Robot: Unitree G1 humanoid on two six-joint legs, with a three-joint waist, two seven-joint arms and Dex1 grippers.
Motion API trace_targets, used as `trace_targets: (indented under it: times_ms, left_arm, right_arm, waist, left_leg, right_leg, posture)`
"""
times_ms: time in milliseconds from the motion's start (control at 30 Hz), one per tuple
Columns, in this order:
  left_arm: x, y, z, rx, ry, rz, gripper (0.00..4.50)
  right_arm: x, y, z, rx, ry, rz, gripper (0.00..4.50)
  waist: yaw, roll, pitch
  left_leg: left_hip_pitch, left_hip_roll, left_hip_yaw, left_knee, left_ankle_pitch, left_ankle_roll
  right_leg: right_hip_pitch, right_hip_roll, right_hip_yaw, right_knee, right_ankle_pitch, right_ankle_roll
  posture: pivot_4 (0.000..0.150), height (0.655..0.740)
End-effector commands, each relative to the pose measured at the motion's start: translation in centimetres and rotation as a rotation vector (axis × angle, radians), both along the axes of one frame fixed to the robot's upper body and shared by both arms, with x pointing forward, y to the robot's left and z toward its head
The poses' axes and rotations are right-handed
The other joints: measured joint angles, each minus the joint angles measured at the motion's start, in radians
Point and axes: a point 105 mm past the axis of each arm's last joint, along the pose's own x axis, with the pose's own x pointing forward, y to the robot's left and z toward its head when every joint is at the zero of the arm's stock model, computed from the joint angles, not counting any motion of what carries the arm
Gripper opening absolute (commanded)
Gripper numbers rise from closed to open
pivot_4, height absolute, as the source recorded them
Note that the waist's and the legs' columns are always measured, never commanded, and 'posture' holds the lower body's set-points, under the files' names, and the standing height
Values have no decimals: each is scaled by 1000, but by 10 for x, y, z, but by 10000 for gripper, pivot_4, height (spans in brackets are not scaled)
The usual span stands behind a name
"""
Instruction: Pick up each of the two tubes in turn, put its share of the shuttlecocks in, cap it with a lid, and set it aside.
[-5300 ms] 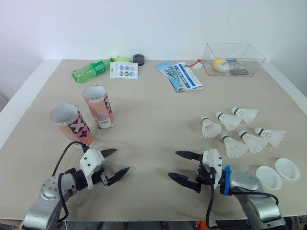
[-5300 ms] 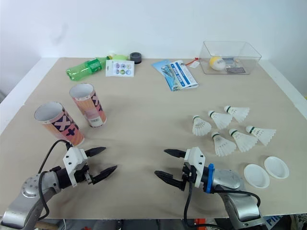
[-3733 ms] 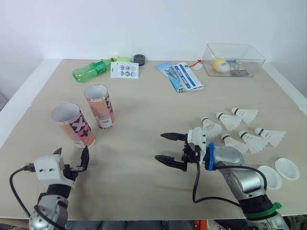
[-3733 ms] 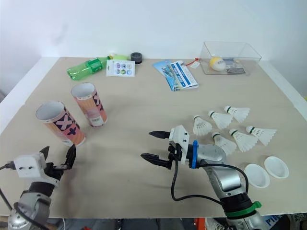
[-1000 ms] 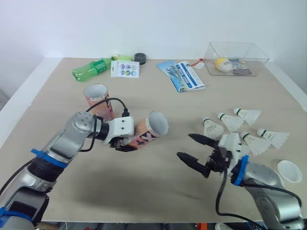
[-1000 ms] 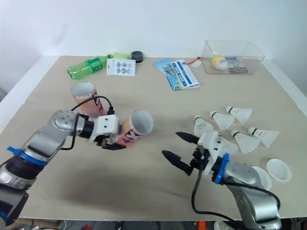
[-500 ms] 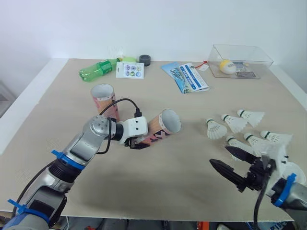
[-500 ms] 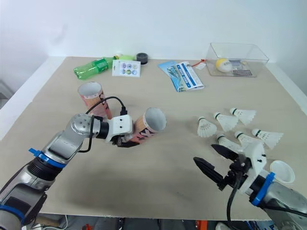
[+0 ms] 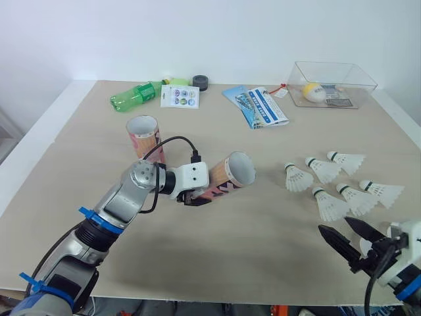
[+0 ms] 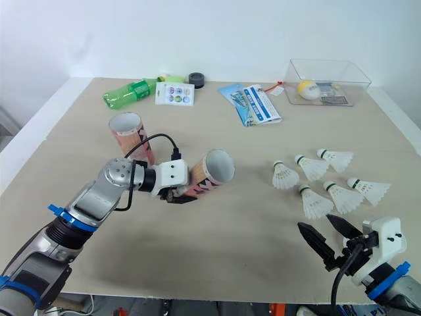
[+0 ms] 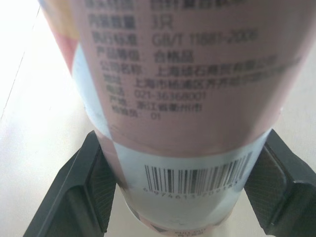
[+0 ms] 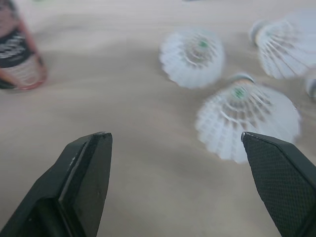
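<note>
at beige tabletop (image 9: 230, 230) | white wall (image 9: 197, 33) behind | left pincer (image 9: 195, 197) grips tube (image 9: 222, 183)

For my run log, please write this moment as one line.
left gripper: shut on tube, tilted | right gripper: open, empty, near shuttlecocks | other tube: upright on table

bright, even light from overhead, no hard shadow edges anywhere. only a soft grey shadow on the worktop (image 9: 263, 224), right under the lifted tube (image 9: 223, 176) and the arm behind it. back wall washed nearly white. rim of the clear box (image 9: 332, 64) catches a little light. left wrist view: tube label crisp mid-frame, softer at the far end, worktop beside it blown out. right wrist view: shuttlecocks (image 12: 192, 57) smeared and soft, the black fingers (image 12: 81, 182) sharper.
</note>
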Motion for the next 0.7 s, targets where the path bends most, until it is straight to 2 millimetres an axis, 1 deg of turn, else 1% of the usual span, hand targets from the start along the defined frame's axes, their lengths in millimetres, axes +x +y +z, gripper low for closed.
trace_targets:
  times_ms: [33, 167, 267, 500, 600, 633, 700]
  left_arm:
    - [-9, -11, -2, 1, 8, -49, 29743]
    - [-11, -12, -2, -6, 8, -42, 29743]
    - [-13, -13, -1, -12, 5, -34, 29743]
    - [-15, -11, -2, -17, 5, -17, 29743]
    - [-14, -11, -2, -21, 0, -8, 29743]
    - [-13, -10, -2, -21, -2, -7, 29743]
    - [-13, -10, -2, -19, -4, -7, 29743]
  right_arm:
    - [13, 5, 0, -21, -14, -10, 45000]
    - [33, 8, -6, -30, -9, -18, 45000]
    - [43, 4, -6, -37, -11, -44, 45000]
    - [52, -8, -10, -69, 7, -96, 45000]
    - [54, -9, -8, -81, 1, -99, 36177]
    - [55, -9, -7, -79, 0, -103, 31413]
    - [55, -9, -7, -78, 1, -108, 20230]
  waist:
    - [0, 0, 0]
    - [1, 0, 0]
    - [2, 1, 0]
    - [1, 1, 0]
    - [1, 1, 0]
    - [1, 1, 0]
    - [1, 1, 0]
  left_leg:
    - [0, 0, 0, 0, 0, 0]
    - [-1, 0, 0, -1, 0, 0]
    - [-1, -1, -1, -1, 0, 0]
    - [-1, -1, -1, -1, 0, 0]
    - [-1, -1, -1, -1, 0, 0]
    - [-1, -1, -1, -1, 0, 0]
    - [-1, -1, -1, -1, 0, 0]
  right_leg:
    - [0, 0, 0, 0, 0, 0]
    - [0, 0, 0, 0, -1, 1]
    - [0, 0, 0, 0, -1, 2]
    - [0, 0, 0, 0, -1, 2]
    - [0, 0, 0, 0, -1, 2]
    - [0, 0, 0, 0, -1, 2]
    - [0, 0, 0, 0, -1, 2]
  posture:
    - [1500, 7400]
    - [1500, 7400]
    - [1500, 7400]
    - [1500, 7400]
    - [1500, 7400]
    - [1500, 7400]
    - [1500, 7400]
